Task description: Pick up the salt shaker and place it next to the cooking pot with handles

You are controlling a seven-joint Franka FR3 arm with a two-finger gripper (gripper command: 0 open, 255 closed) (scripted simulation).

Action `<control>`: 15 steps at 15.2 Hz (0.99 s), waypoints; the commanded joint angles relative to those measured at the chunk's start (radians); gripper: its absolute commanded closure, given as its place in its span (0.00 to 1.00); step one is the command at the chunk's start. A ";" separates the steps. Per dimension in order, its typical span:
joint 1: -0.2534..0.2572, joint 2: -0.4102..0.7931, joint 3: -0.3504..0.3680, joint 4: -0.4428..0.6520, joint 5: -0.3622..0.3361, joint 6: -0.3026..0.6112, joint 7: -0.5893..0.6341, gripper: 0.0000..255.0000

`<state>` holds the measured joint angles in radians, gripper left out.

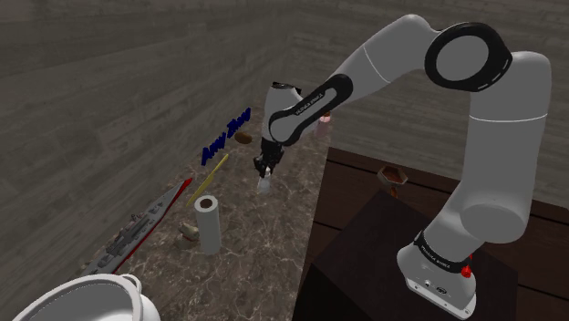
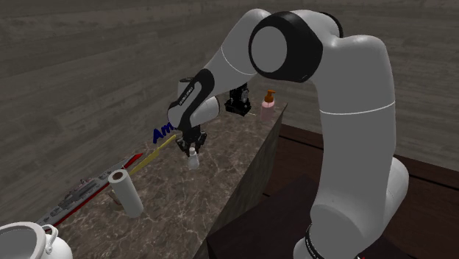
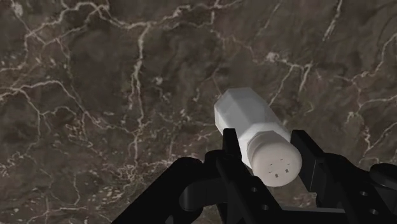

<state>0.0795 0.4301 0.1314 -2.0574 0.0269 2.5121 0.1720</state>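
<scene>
My black gripper (image 1: 265, 171) is shut on a white salt shaker (image 1: 265, 185), clasping it just below its perforated cap. In the wrist view the shaker (image 3: 249, 121) sits tilted between the two fingers (image 3: 231, 147), its body pointing at the dark marble counter (image 3: 95, 95). The second exterior view has the gripper (image 2: 193, 144) and shaker (image 2: 194, 160) low over the middle of the counter; whether the shaker touches the counter, I cannot tell. The white cooking pot with handles (image 1: 87, 296) stands at the counter's near end, well away from the gripper, and also appears in the second exterior view (image 2: 26, 243).
A white upright roll (image 1: 208, 223) stands between the gripper and the pot. A yellow stick (image 1: 212, 173), a long red and grey item (image 1: 146, 219) and blue letters (image 1: 226, 135) lie along the wall side. A pink bottle (image 2: 269, 107) and a black object (image 2: 238, 100) stand at the far end.
</scene>
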 commanded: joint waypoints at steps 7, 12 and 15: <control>-0.004 -0.082 0.006 0.003 0.009 -0.085 0.000 1.00; -0.007 -0.127 0.009 0.015 0.014 -0.141 0.000 1.00; -0.008 -0.152 0.010 0.024 0.017 -0.176 0.000 1.00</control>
<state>0.0722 0.2867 0.1412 -2.0375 0.0426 2.3497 0.1729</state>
